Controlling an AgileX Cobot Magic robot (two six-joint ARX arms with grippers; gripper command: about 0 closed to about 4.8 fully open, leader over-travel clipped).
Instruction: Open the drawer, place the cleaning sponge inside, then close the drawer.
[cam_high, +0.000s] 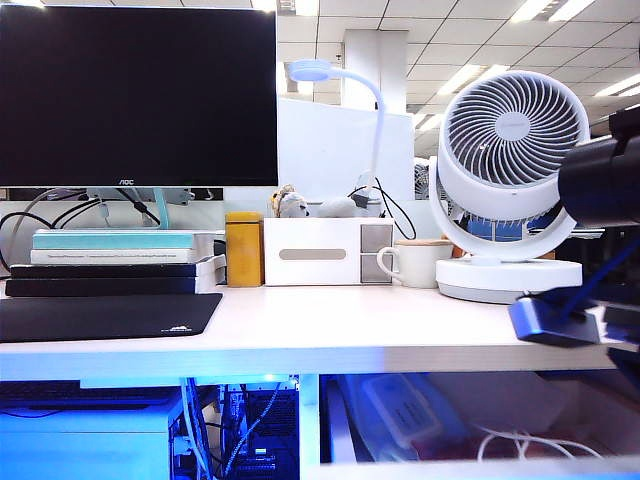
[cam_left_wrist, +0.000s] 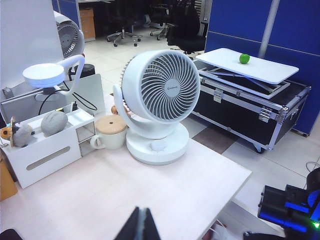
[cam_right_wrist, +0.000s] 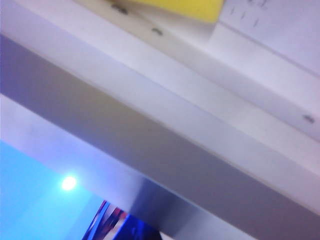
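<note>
The drawer (cam_high: 480, 467) stands pulled out under the right half of the desk, and its white front lip runs along the foot of the exterior view. In the right wrist view the drawer's white wall (cam_right_wrist: 165, 115) fills the frame, very close and blurred. A yellow corner of the cleaning sponge (cam_right_wrist: 175, 7) shows beyond that wall, inside the drawer. My right gripper (cam_right_wrist: 131, 228) is a dark blue blur just outside the drawer front, nearly shut, most likely on something I can't make out. My right arm (cam_high: 598, 180) hangs at the desk's right end. My left gripper (cam_left_wrist: 142, 222) hovers shut and empty above the desktop.
On the desk stand a white fan (cam_high: 510, 170), a mug (cam_high: 412, 264), a small white box (cam_high: 318, 252), an amber container (cam_high: 243, 250), stacked books (cam_high: 115, 262), a monitor (cam_high: 137, 95) and a black mat (cam_high: 105, 315). A white device and cables (cam_high: 400, 410) lie in the drawer.
</note>
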